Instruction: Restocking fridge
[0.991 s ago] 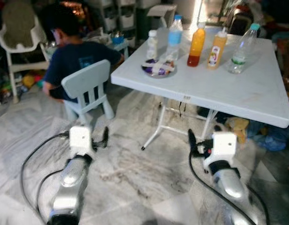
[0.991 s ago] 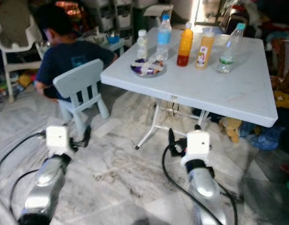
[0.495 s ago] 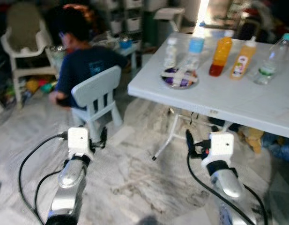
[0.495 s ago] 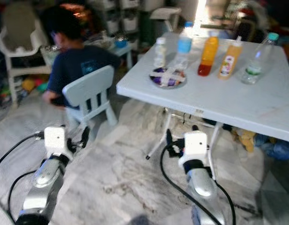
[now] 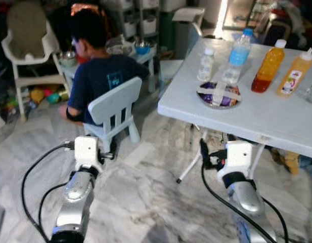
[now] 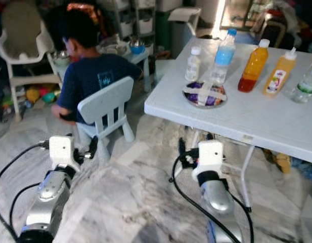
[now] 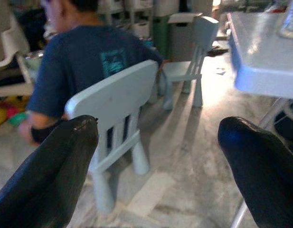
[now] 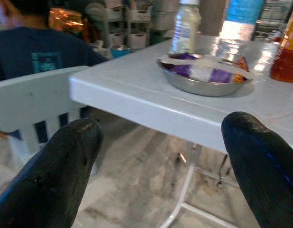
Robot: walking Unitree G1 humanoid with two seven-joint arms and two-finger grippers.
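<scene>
White plastic is forming the bench (image 5: 277,121) that you are seeing ahead of the right jaws, with its near corner lying slightly below and beyond them. You are holding both arms at about bench-top height over the marble floor (image 5: 145,202). The left gripper (image 5: 112,150) is pointing toward a small pale blue chair (image 5: 115,109), and in the left wrist view its jaws are standing wide apart, framing that chair and gripping nothing. The right gripper (image 5: 203,151) is hovering just before the bench; in the right wrist view its jaws are likewise standing wide apart and holding nothing.

The goods are standing on the bench, well beyond the right jaws. Nearest them is a shallow metal bowl (image 5: 218,94) holding purple and white packets. Just behind the bowl are standing a small clear bottle (image 5: 206,65) with a white cap and a taller water bottle (image 5: 236,56) with a blue label. Farther off to the right of these are standing an orange juice bottle (image 5: 267,67) and a squeeze bottle (image 5: 295,74) with a pointed cap.

A person (image 5: 102,76) in a dark blue shirt is sitting on the pale blue chair, back turned to you, beyond the left jaws. A white high chair (image 5: 24,48) is standing farther off to the left.
</scene>
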